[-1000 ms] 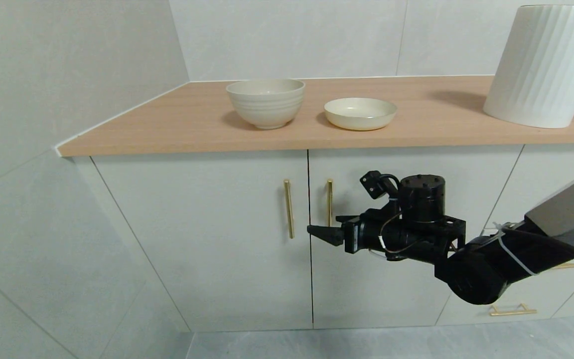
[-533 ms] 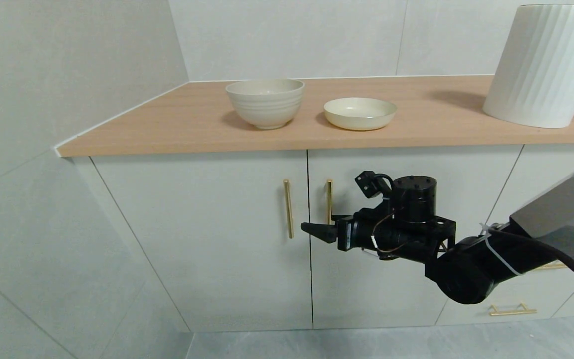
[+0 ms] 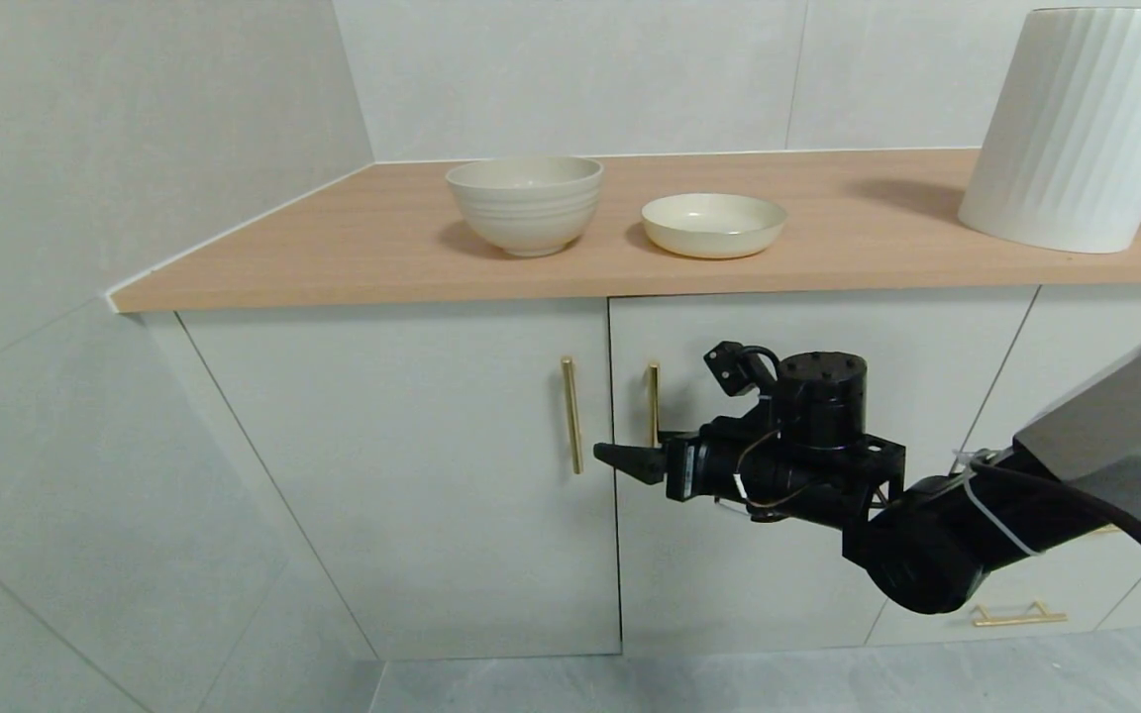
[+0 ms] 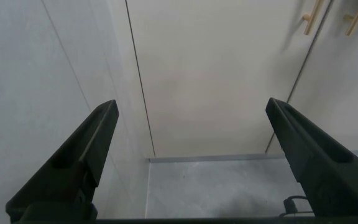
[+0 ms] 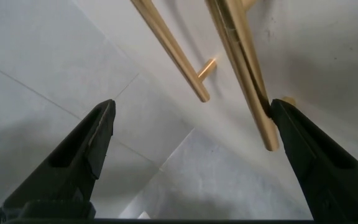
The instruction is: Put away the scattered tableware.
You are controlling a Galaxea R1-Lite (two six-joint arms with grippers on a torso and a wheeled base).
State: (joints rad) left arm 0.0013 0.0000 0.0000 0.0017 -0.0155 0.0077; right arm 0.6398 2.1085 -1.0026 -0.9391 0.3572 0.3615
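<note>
Edging a little further left, the right gripper (image 3: pixel 627 458) now has its tip across the seam between the two cabinet doors (image 3: pixel 412 475), level with the lower ends of the brass handles (image 3: pixel 571 415). Its fingers are spread. In the right wrist view both upright bars stand between them, one bar's end just beside a finger; contact cannot be told. The bowl (image 3: pixel 523 203) and the shallow dish (image 3: pixel 714 224) sit mouths up, side by side on the countertop (image 3: pixel 353 257), bowl to the left. Both are round, above the right gripper and well apart from it. The left gripper (image 4: pixel 191 109) hangs spread, low before the cabinet doors.
</note>
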